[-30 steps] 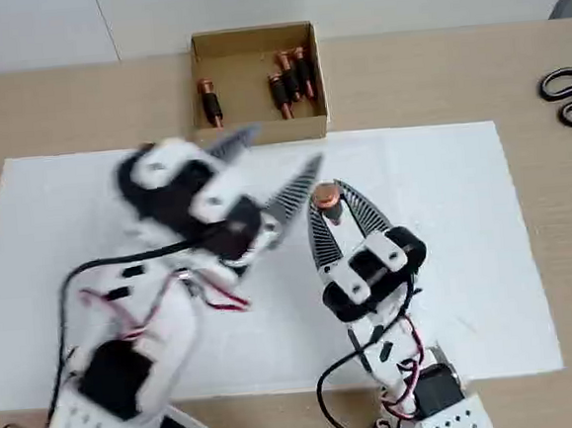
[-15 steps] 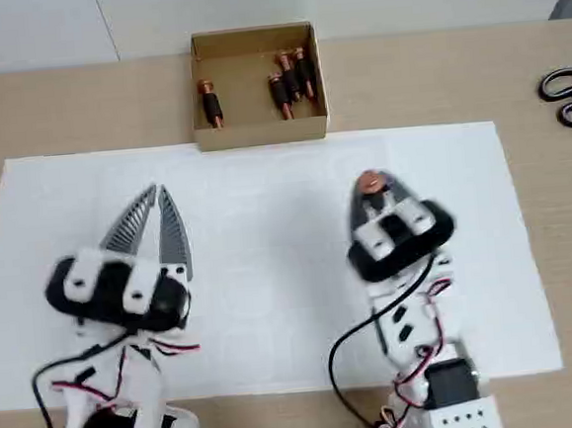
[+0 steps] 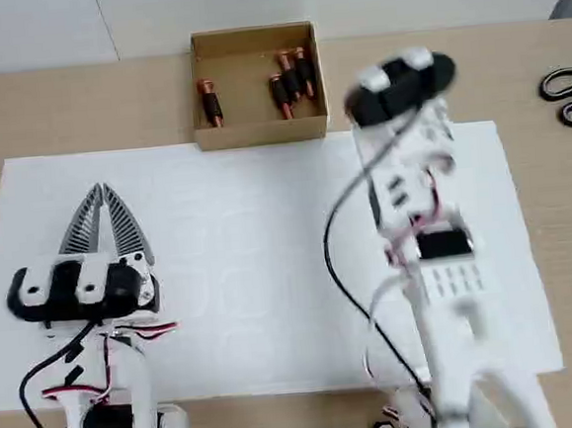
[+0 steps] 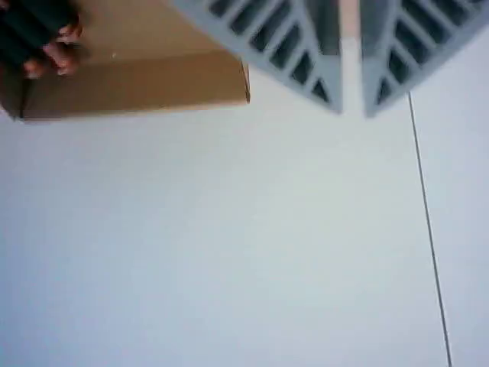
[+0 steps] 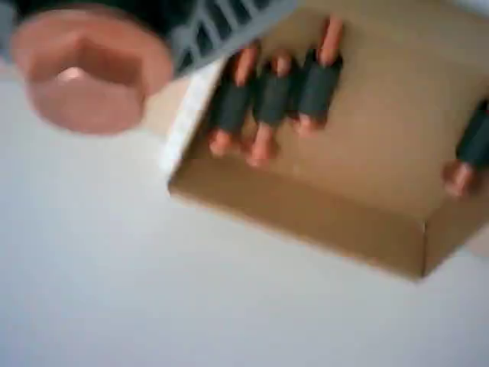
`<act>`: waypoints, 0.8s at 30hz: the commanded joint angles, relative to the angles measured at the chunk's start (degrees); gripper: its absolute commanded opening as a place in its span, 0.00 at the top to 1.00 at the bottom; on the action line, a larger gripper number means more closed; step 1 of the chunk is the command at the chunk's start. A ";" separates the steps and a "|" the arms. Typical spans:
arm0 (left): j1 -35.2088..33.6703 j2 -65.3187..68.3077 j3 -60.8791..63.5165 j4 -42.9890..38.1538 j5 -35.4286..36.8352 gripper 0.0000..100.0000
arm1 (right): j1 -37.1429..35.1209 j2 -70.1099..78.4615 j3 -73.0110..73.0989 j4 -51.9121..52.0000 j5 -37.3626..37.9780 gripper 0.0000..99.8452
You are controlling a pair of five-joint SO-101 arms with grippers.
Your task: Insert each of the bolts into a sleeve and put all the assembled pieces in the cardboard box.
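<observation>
Right claw grips bolt beside box corner; centre over box before release. Left claw closed, empty.

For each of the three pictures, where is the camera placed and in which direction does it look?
High view: fixed above the table, looking down on the white sheet; the left pincer and the right arm show.
Left wrist view: on the left wrist, facing along the pincer toward the white wall and a corner of the cardboard box.
Right wrist view: on the right wrist, facing the box; the right pincer holds a bolt.
Shared: all three show the box.
</observation>
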State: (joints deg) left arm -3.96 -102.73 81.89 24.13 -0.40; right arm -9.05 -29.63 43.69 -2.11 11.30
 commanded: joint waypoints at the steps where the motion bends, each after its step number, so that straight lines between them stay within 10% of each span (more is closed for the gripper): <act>1: -0.44 -0.53 -0.31 -1.41 0.70 0.99 | -2.42 13.23 -13.27 -6.29 0.44 1.00; 24: -0.44 -0.53 -0.22 -1.41 0.88 0.99 | -10.68 86.20 -98.46 4.53 0.18 1.00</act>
State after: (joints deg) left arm -4.13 -102.73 81.89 24.04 0.04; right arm -17.85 53.98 -44.13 1.05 11.30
